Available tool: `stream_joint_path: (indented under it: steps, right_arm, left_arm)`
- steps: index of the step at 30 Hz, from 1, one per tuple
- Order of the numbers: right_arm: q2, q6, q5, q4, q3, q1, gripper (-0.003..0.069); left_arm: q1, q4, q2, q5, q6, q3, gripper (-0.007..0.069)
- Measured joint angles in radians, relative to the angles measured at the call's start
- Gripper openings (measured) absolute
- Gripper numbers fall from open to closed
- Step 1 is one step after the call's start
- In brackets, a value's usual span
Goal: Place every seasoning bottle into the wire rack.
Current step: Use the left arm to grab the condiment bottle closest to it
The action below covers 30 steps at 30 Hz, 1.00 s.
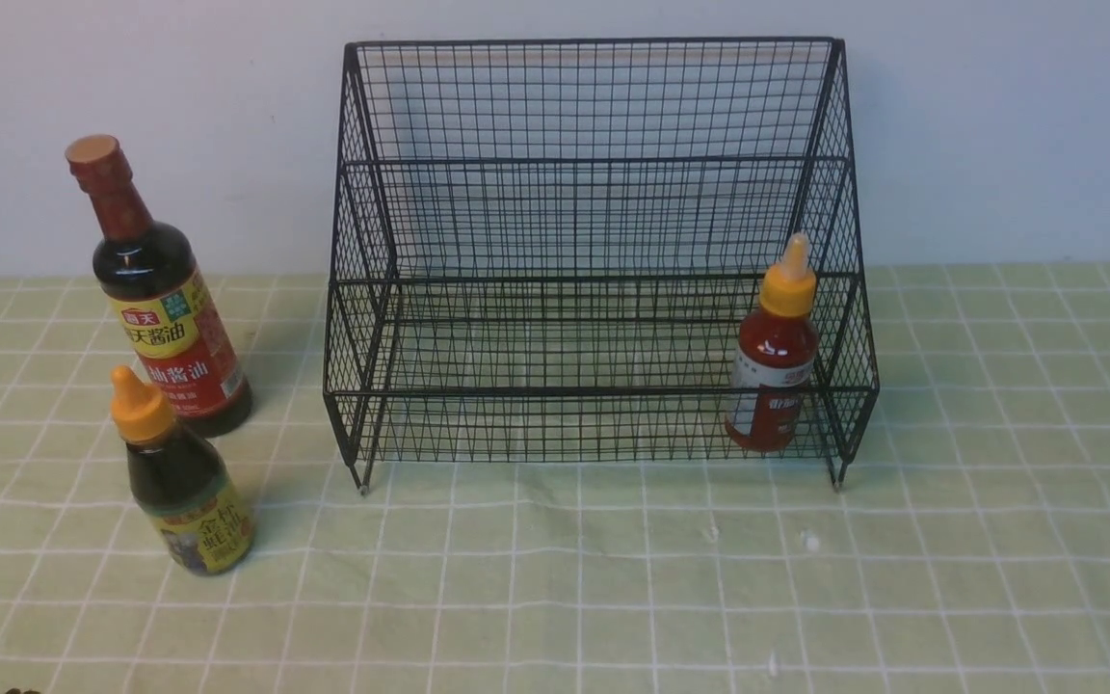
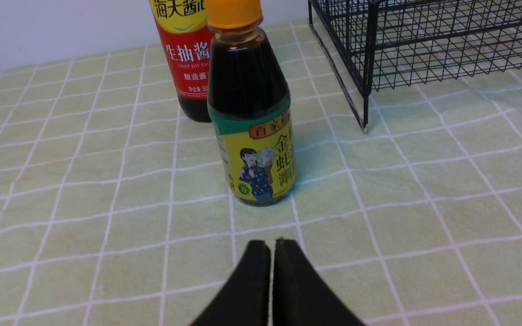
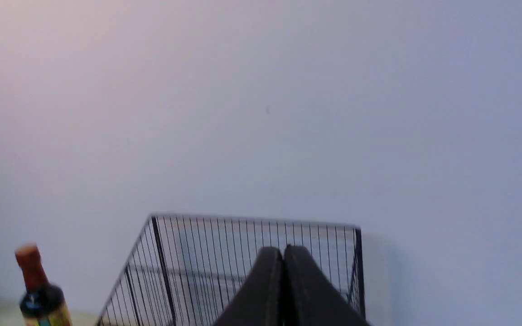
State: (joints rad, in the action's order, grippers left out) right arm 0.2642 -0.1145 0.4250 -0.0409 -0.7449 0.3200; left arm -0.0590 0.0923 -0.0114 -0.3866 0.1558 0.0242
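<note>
While both of my arms hang back from the work, the black wire rack stands at the far side of the green checked cloth, close to the pale wall. To its left, well clear of the mesh, the tall soy-sauce bottle stands upright on the cloth, red neck up and red-and-yellow label showing. Nearer to me, just beside it, stands the small dark bottle, upright as well, orange nozzle cap on top and yellow label low down. The small red bottle is inside the rack at its right end, nozzle up, behind the front wires. My left gripper has its fingers pressed together with nothing between them, and my right gripper is likewise pinched closed on nothing, the rack's upper part beyond its tips.
</note>
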Motion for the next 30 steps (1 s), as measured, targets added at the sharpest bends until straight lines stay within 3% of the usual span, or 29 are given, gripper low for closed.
stream_joint_path:
  steps: [6, 14, 17, 23, 30]
  right_arm:
    - [-0.273, 0.01, -0.166, 0.092, 0.229, 0.0, -0.0014]
    - [-0.277, 0.013, -0.176, 0.225, 0.452, 0.0, -0.0014]
    - [-0.277, 0.014, -0.175, 0.226, 0.523, -0.015, -0.0014]
    - [-0.277, -0.029, -0.174, 0.14, 0.731, -0.184, -0.0014]
    - [-0.277, -0.031, -0.069, 0.11, 0.771, -0.26, -0.0014]
  left_arm:
    - [0.0, 0.0, 0.0, 0.0, 0.0, 0.0, -0.0006]
    - [0.0, 0.0, 0.0, 0.0, 0.0, 0.0, -0.0006]
    - [0.0, 0.0, 0.0, 0.0, 0.0, 0.0, -0.0006]
    - [0.0, 0.0, 0.0, 0.0, 0.0, 0.0, -0.0006]
    - [0.0, 0.0, 0.0, 0.0, 0.0, 0.0, -0.0006]
